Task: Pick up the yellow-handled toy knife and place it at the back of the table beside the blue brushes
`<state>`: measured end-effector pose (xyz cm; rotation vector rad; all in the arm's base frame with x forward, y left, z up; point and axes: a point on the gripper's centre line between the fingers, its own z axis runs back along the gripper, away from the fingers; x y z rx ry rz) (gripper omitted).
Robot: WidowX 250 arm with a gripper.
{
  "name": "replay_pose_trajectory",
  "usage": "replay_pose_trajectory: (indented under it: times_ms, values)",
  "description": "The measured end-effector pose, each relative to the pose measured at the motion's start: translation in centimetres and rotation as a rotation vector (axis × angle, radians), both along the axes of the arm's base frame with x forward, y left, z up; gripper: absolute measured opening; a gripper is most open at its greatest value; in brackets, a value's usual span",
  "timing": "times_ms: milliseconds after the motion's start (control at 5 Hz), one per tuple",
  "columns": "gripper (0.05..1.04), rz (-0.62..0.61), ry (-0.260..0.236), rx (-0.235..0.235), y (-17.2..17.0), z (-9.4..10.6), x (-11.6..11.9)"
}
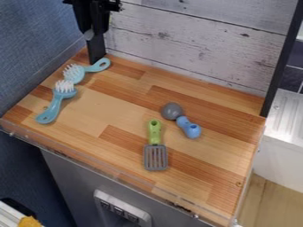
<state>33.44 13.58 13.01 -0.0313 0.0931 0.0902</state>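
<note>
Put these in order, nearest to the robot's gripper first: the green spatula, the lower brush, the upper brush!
From the gripper:
1. Upper brush, back left, beside it
2. Lower brush, left side
3. Green spatula, front middle

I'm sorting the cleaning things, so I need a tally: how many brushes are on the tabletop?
2: one light blue brush by the gripper, and one teal brush nearer the left corner of the tabletop.

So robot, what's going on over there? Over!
Gripper beside far brush. Near brush crowding it. Green-handled spatula and blue-handled spoon farther off. Over.
</note>
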Motion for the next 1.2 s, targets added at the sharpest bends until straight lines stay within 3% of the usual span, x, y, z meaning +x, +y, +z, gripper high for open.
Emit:
replay_pose_trajectory:
  times_ms: [200,400,800,1000,1200]
  values:
    - [0.327,0.109,0.004,0.007,0.8,-0.6,0.6]
    - [0.327,0.11,0.013,0.004,1.1,-3.1,1.4]
    - [0.327,-0.093,0.0,0.005,2.0,-8.5,3.0]
    - [0.327,-0.221,-0.005,0.001,2.0,-10.2,3.2]
    - [0.327,-0.274,-0.013,0.006,2.0,-11.0,3.1]
